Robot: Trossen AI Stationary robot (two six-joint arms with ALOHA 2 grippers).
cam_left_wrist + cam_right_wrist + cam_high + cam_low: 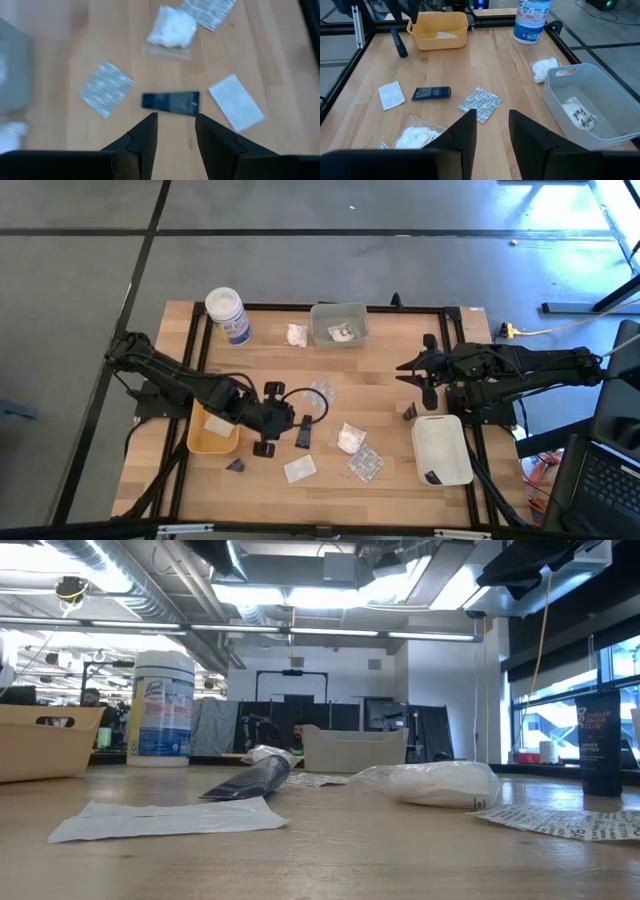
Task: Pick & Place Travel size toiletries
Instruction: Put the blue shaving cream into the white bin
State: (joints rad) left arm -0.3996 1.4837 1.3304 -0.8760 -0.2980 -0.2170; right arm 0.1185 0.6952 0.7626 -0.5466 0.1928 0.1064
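High view first: raised over the middle of the wooden table with the left gripper, just beside the dark tube. Released, going by the left wrist view: left gripper with both fingers parted and nothing between them, tips short of the dark tube, not touching it.

Around that tube, flat on the wood:
- to one side, a foil sachet; to the other, a flat white sachet
- beyond it, a lumpy white packet in clear wrap
- from above, also a second foil sachet nearby and a small dark wedge near the front edge, beside the yellow tray.

Inside the yellow tray, one white packet already. At the back edge, a grey tray with pale items in it, a second lumpy packet just beside it, and a wipes canister well to the left.

Over on the right side of the table, the right gripper, raised and pointing inward. Likewise released: in the right wrist view, right gripper with fingers apart and nothing in the gap, facing the dark tube and a foil sachet farther off.

Near the right arm, an upright dark tube just beside the white tray, with one small dark item in that tray's front corner.

Low view: dark tube lying on the wood, flat white sachet in front of it, lumpy white packet to its right.
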